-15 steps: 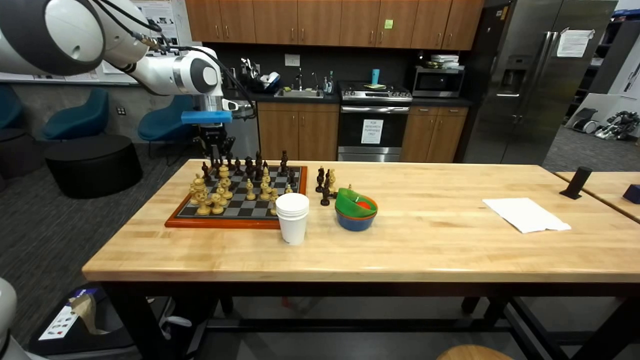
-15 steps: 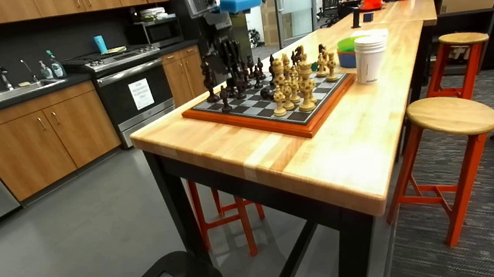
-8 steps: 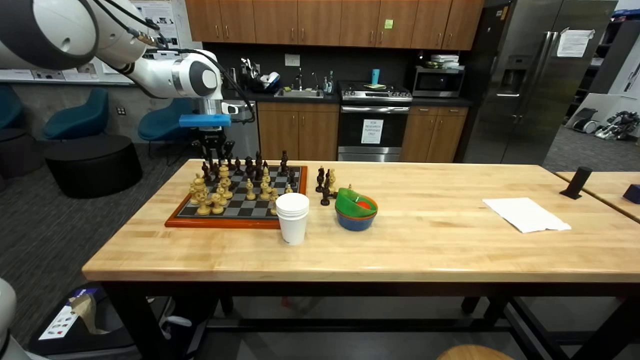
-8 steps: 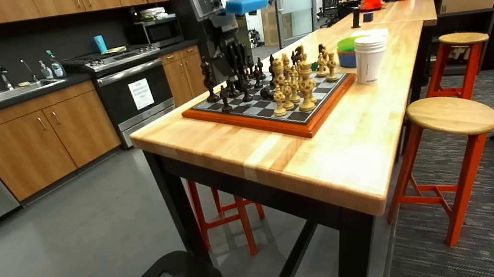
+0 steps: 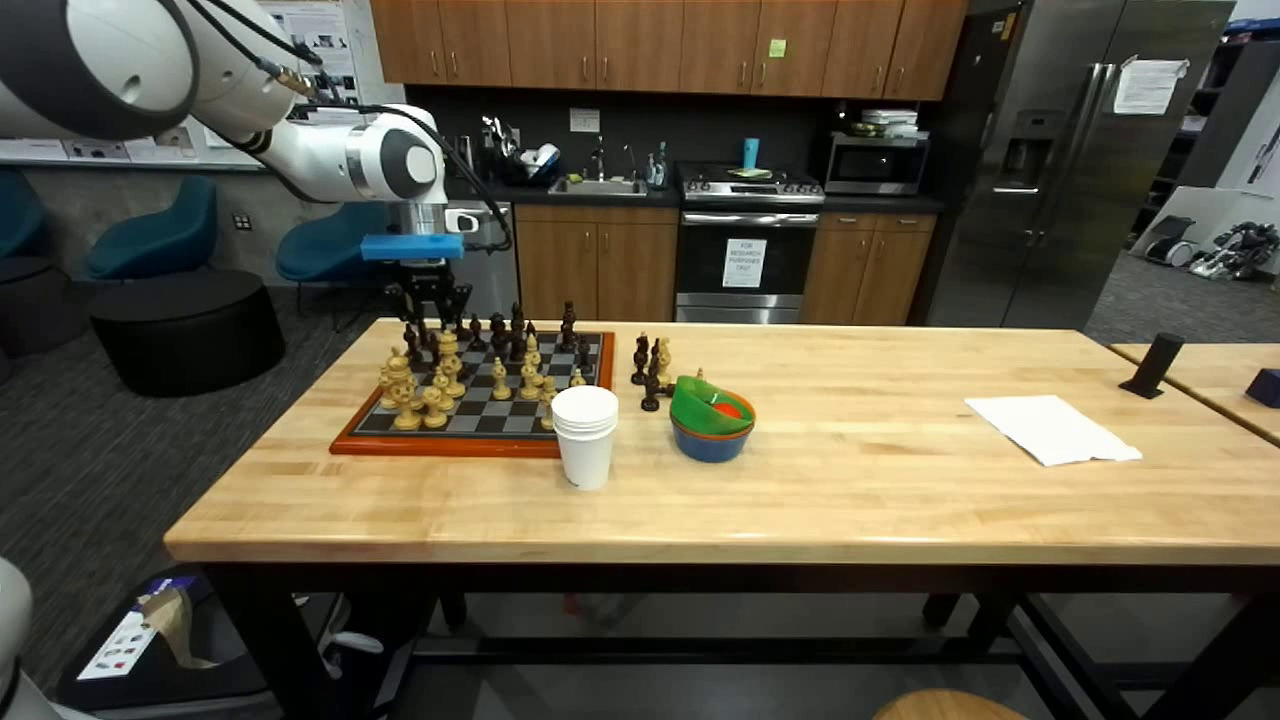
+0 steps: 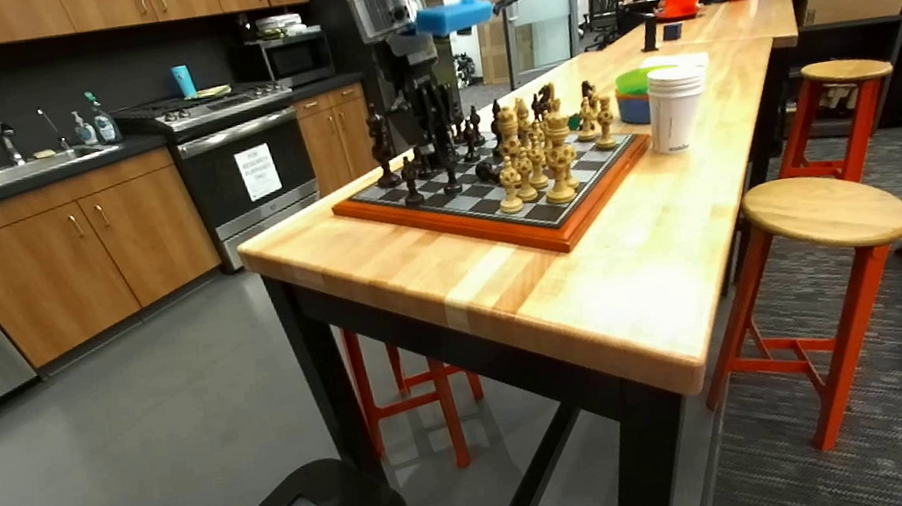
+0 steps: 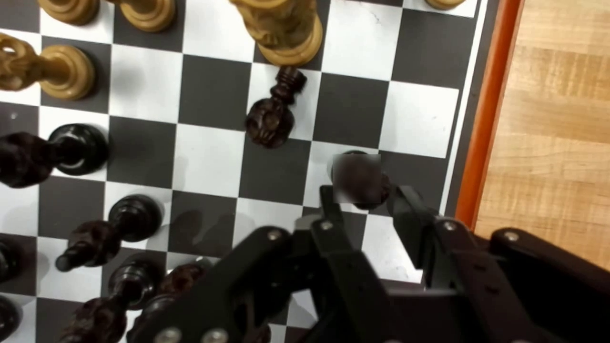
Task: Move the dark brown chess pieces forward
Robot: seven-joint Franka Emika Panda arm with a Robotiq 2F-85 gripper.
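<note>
Dark brown chess pieces (image 7: 136,216) stand at the left and lower left of the wrist view, and along the far rows of the board in an exterior view (image 5: 498,335). One small dark piece (image 7: 360,178), partly blurred, shows at my gripper (image 7: 366,190), between the fingertips. The jaws stand apart, with narrow gaps beside the piece. In an exterior view this small piece (image 6: 451,179) looks upright on the board, its upper part behind a finger. A second dark piece (image 7: 271,119) lies on its side ahead of the gripper.
Tan pieces (image 5: 405,395) face the dark ones on the red-framed chessboard (image 5: 450,449); a tall tan piece (image 7: 288,35) stands just past the fallen dark one. Stacked white cups (image 5: 585,440), nested bowls (image 5: 710,443) and several loose pieces (image 5: 641,360) are beside the board.
My gripper and the small dark piece have come down and shifted slightly toward the tan side. That piece now rests lower, apparently on the board. The other pieces look unmoved.
</note>
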